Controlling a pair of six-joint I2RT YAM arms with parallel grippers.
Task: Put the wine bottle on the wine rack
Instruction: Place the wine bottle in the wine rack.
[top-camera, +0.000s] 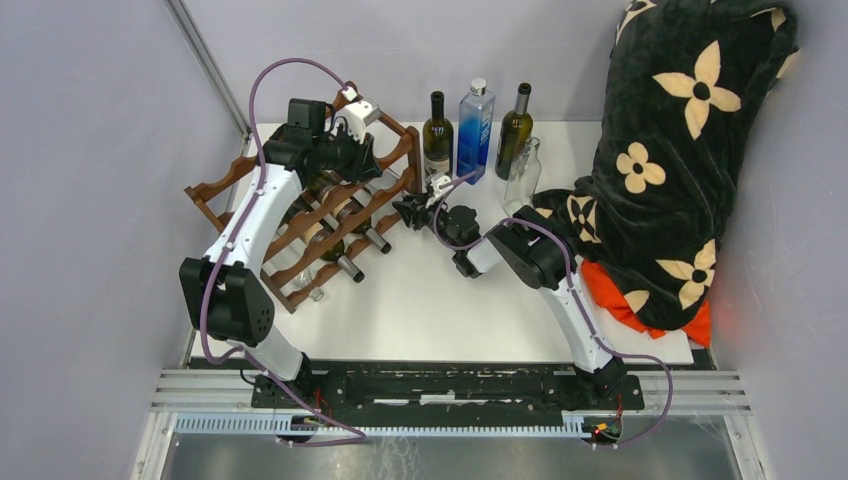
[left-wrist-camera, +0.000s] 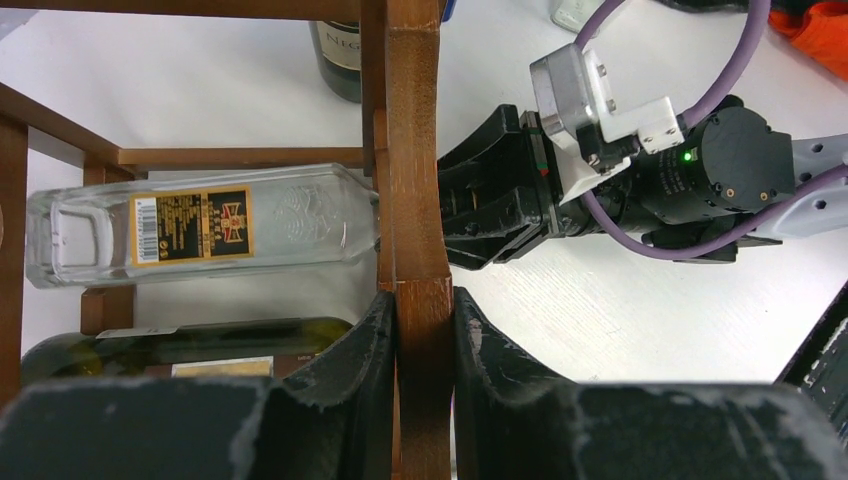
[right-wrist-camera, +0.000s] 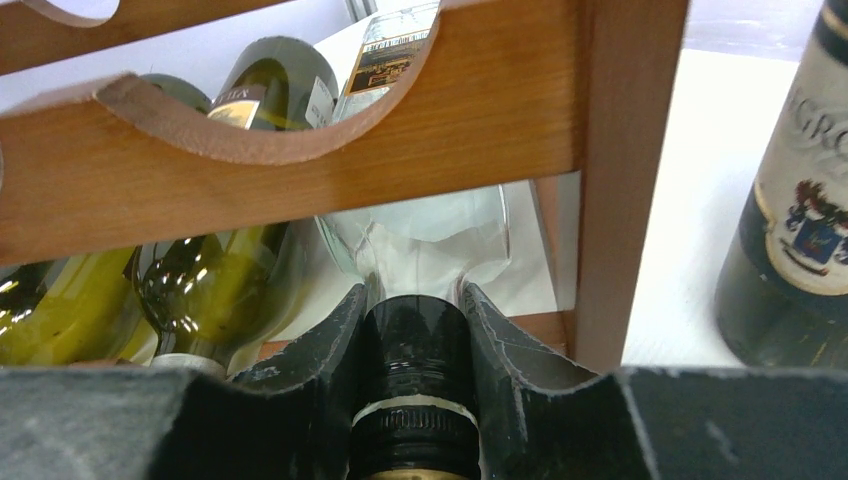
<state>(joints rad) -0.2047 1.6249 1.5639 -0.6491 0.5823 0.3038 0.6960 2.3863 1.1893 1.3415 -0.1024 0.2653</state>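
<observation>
Wine bottle (right-wrist-camera: 430, 240), clear glass: pinched at its dark-capped neck between the fingers of the right tool (right-wrist-camera: 413, 300), body straight ahead of that tool and already lying inside the wine rack (right-wrist-camera: 300, 150), beneath a scalloped rail. By that lie, probably the final seating. Push straight along the line of the neck, without lifting, until fully seated in the cradle. Avoid twisting on slick, round glass. Release only after a full rest on the wood.

Just left of the right tool, green bottles (right-wrist-camera: 215, 270) lying in neighbouring bays. Just right, past the upright, a dark labelled bottle (right-wrist-camera: 790, 200) standing on the counter (right-wrist-camera: 680, 200).

On the other arm, left tool (left-wrist-camera: 423, 300) clamped on the top front rail of the rack, seemingly bracing it. Hold that clamp firm to stop the frame sliding away under the push.

Seen from the left wrist only: the whole flank of the clear bottle with its gold-and-black label, lying level ahead and left of the clamped rail, with the right tool just beyond that rail. From the right wrist only: the cap between the fingers. From above, farther off: standing bottles (top-camera: 475, 130) beyond both tools, and a flowered black cloth (top-camera: 680, 150) well apart to the right.
</observation>
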